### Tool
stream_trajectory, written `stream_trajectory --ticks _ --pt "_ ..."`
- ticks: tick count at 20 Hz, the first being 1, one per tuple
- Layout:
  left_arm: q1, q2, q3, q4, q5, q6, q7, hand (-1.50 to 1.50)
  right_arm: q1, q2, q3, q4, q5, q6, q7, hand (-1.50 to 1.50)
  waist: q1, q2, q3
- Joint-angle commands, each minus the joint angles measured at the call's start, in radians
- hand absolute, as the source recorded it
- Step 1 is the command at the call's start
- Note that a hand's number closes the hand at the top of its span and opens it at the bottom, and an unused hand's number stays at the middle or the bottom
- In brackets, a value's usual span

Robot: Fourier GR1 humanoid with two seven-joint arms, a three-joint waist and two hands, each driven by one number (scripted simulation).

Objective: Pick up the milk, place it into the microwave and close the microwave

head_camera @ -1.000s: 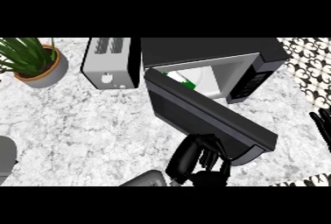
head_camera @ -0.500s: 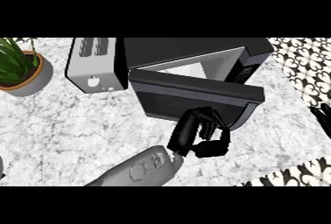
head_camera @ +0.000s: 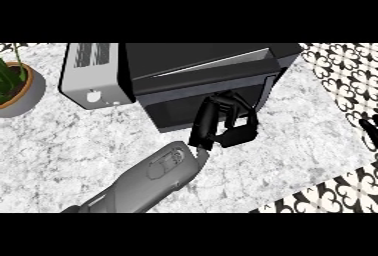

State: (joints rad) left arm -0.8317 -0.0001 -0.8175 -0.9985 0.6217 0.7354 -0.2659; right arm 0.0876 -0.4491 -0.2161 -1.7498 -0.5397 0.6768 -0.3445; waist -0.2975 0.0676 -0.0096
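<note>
The black microwave [head_camera: 203, 60] stands at the back of the counter. Its door [head_camera: 173, 107] is swung almost fully against the front, with only a thin gap along its top edge. My left hand [head_camera: 221, 125] presses against the door's right part, fingers bent and curled, and the grey forearm [head_camera: 151, 180] comes in from the lower left. The milk is hidden behind the door. Only the fingertips of my right hand [head_camera: 367, 134] show at the right edge, resting away from the microwave.
A silver toaster [head_camera: 92, 75] stands directly left of the microwave. A potted plant [head_camera: 18, 92] sits at the far left edge. The marble counter ends at the lower right over a patterned floor [head_camera: 325, 195].
The microwave door has swung from wide open to nearly shut, pushed by my left hand moving forward. The milk, seen inside a second ago, is now hidden. The view has shifted toward the microwave.
</note>
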Motion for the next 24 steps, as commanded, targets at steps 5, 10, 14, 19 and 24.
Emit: stream_trajectory --ticks 5,10,14,19,24 --pt "-0.087 0.0 0.093 0.093 0.098 -0.017 -0.082 1.5 -0.023 -0.038 -0.014 -0.022 -0.064 0.012 0.03 -1.5 -0.036 0.016 0.002" --pt "-0.091 0.0 0.101 0.119 0.138 -0.03 -0.131 1.5 -0.036 -0.061 -0.018 -0.04 -0.099 0.024 0.044 -1.5 -0.044 0.019 0.002" --pt "-0.1 0.0 0.096 0.134 0.165 -0.033 -0.158 1.5 -0.039 -0.069 -0.015 -0.044 -0.128 0.03 0.055 -1.5 -0.054 0.021 0.004" --pt "-0.095 0.0 0.095 0.151 0.19 -0.036 -0.206 1.5 -0.052 -0.097 -0.03 -0.047 -0.166 0.031 0.072 -1.5 -0.064 0.025 0.004" --pt "-0.111 0.0 0.093 0.164 0.217 -0.048 -0.231 1.5 -0.062 -0.118 -0.036 -0.04 -0.192 0.03 0.089 -1.5 -0.059 0.029 0.006"
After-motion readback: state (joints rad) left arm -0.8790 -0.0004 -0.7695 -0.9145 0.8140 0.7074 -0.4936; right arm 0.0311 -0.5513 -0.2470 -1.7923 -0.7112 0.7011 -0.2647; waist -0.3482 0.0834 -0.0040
